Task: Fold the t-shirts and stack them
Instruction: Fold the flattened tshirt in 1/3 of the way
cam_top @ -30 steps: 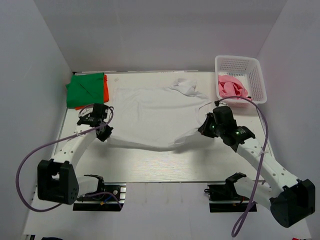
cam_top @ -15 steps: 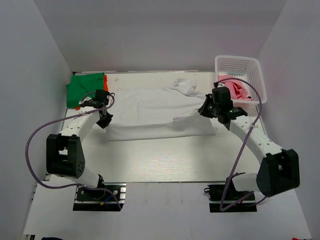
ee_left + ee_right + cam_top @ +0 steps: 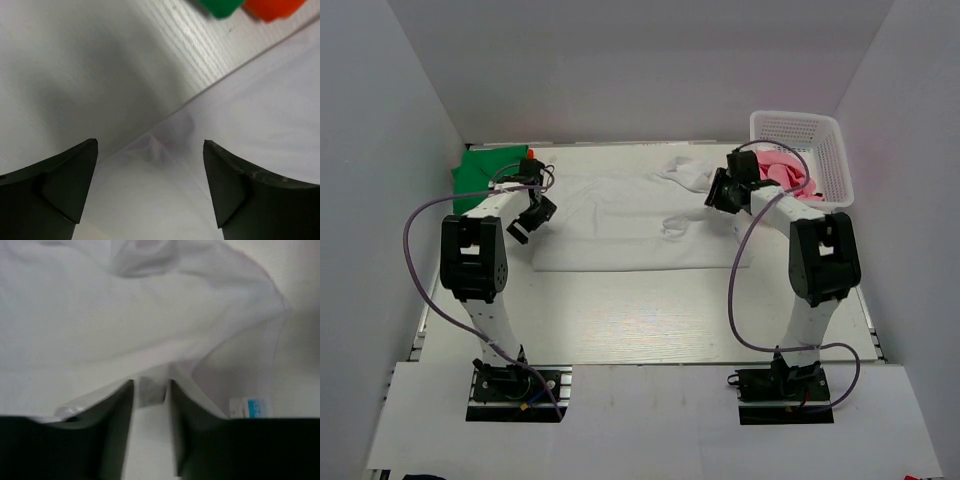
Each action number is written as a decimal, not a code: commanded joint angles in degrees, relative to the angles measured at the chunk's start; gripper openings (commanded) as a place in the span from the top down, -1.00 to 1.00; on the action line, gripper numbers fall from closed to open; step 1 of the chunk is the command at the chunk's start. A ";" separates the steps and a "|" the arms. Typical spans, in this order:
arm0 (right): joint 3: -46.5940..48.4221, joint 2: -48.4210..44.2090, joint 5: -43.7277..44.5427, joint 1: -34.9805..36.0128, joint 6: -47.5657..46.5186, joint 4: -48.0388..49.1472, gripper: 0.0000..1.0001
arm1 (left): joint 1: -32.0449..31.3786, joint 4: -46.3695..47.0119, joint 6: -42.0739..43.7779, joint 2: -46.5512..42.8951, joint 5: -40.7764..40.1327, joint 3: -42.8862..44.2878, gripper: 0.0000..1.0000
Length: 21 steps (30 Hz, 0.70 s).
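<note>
The white t-shirt (image 3: 640, 225) lies partly folded across the middle of the table. My left gripper (image 3: 528, 218) hangs over its left edge. In the left wrist view this gripper (image 3: 150, 145) is open wide above a cloth corner (image 3: 150, 150) and holds nothing. My right gripper (image 3: 717, 190) is at the shirt's right end near the collar; its jaws (image 3: 150, 385) stand a little apart, with a fold of white cloth (image 3: 150, 392) between the tips. The green t-shirt (image 3: 485, 172) lies on the orange one (image 3: 531, 156) at back left. The pink t-shirt (image 3: 782, 172) is in the basket.
A white lattice basket (image 3: 832, 150) stands at the back right corner. White walls close the table on the left, back and right. The shirt's label (image 3: 250, 407) shows in the right wrist view. Purple cables loop from both arms.
Both arms swung away from me, carrying the white shirt's near edge part way over the rest of it. The left jaws opened wide; the right jaws parted slightly.
</note>
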 commanded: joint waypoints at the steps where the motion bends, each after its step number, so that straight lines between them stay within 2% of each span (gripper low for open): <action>1: 9.83 4.12 3.01 -0.59 -1.87 -1.07 -0.02 | 1.28 -2.52 0.59 -0.97 -1.75 5.53 -0.99; 3: 11.07 3.86 2.31 -0.24 -3.45 -1.25 -0.31 | 1.28 -1.65 2.25 -3.41 -1.05 5.54 -1.00; 4: 9.77 1.77 0.13 -0.24 -4.25 -0.56 -0.80 | 1.28 -1.12 2.26 -4.39 -1.05 5.54 -1.00; 10: -7.43 -7.55 -7.44 0.20 -3.99 7.52 -0.81 | -0.04 3.00 4.62 -8.88 7.10 1.34 -1.00; 15: -12.39 -8.27 -9.03 0.11 -3.99 7.45 -0.81 | -0.56 9.07 7.70 -8.88 16.69 -4.38 -1.00; 21: -15.56 -6.95 -9.91 -0.85 -4.34 7.45 -0.81 | -1.09 11.89 7.70 -8.27 18.29 -11.58 -1.00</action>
